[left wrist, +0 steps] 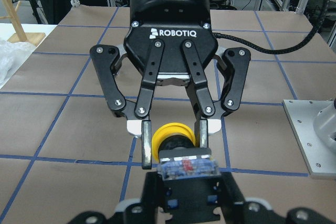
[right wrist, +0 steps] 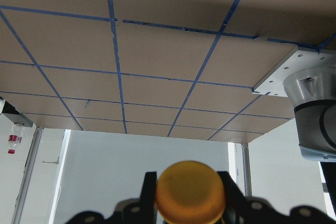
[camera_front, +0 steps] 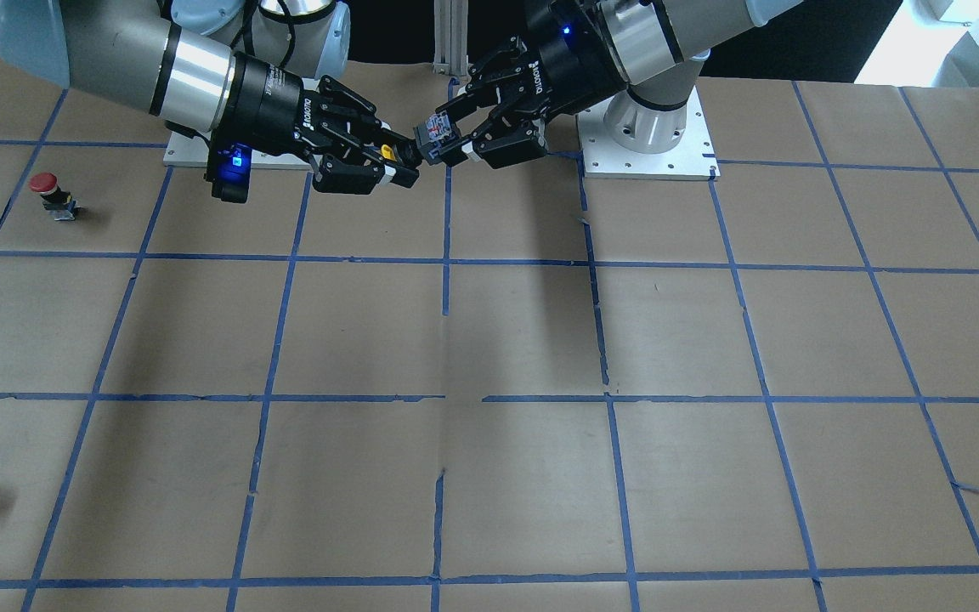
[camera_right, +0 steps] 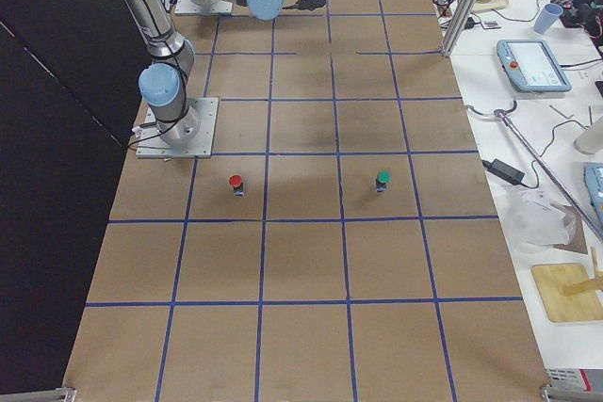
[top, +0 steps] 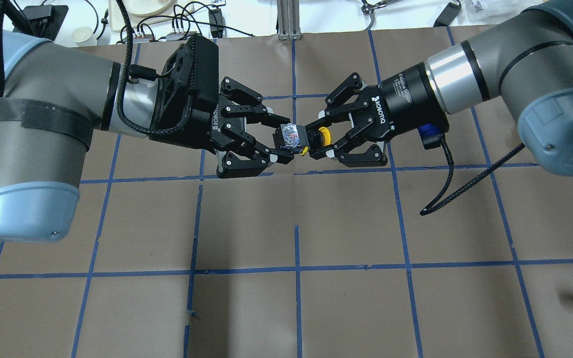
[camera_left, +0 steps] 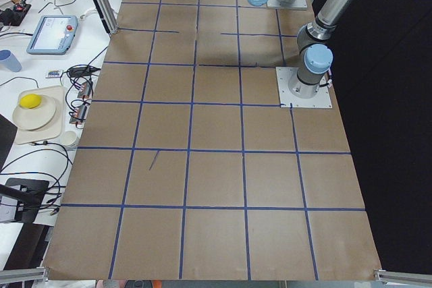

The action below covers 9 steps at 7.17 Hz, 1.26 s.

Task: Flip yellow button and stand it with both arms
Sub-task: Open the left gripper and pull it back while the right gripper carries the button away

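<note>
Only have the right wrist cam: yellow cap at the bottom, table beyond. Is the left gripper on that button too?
Observer: Yes, but the left gripper is letting go of the yellow button's contact end, and the right gripper closes on the cap end. The button is held off the table between them.
Operator: Any other buttons out there?
Observer: A red button stands cap up on the table, far over on the robot's right.

Black left tool, black right tool, yellow button with yellow cap, black body; tabletop brown, blue-gridded.
</note>
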Available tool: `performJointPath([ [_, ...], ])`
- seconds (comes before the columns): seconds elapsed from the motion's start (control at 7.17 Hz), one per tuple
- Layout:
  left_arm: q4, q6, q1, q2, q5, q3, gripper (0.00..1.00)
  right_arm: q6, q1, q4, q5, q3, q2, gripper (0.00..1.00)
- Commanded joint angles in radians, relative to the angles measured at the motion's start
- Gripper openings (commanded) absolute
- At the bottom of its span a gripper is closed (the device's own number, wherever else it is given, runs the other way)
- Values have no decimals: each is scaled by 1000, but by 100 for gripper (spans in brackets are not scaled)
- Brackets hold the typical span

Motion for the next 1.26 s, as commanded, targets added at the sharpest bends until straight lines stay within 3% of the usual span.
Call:
performJointPath([
  [0.0,1,-14,0,-1,1,2,82,1,-1,0,-1,0,0,9],
  [0.28,1,-16,0,-2,3,3,82,-1,-13,-15,-19,-3,3,7],
  [0.7,0,-56,2,-4,15,29,82,-129,-93,-38,-177,-43,2,5],
  [0.84,-2,-62,0,-4,19,39,82,-283,-113,-35,-287,-61,2,4],
  [1.12,-20,-100,-12,-15,151,92,82,-726,-202,-32,-546,-72,5,3],
])
